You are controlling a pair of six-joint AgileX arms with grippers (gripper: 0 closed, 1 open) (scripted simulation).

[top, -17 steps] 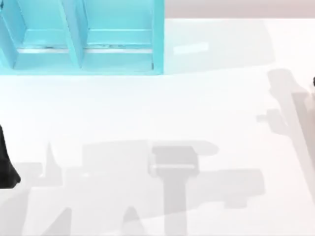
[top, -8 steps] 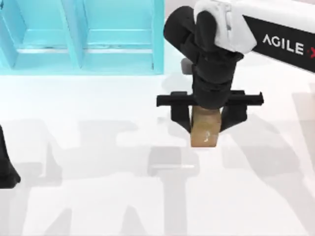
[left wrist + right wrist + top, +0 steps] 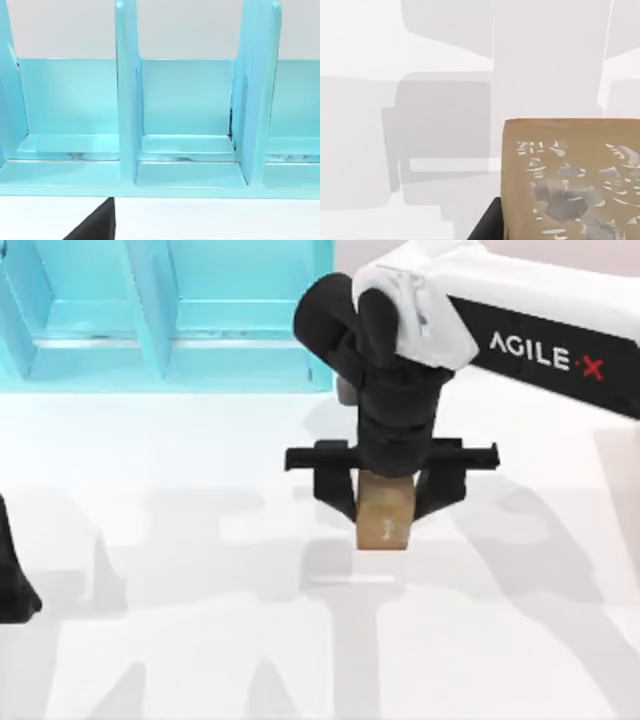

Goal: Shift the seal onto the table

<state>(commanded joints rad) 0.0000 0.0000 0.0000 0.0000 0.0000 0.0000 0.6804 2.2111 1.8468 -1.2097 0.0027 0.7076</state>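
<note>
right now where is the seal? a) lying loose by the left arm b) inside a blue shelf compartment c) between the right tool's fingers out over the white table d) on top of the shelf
c: the seal sits clamped in the right tool over the table, in front of the shelf.

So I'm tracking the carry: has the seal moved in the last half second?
Yes. In the top view the seal, held by the right gripper, has shifted left and slightly farther from the turquoise shelf.
</note>
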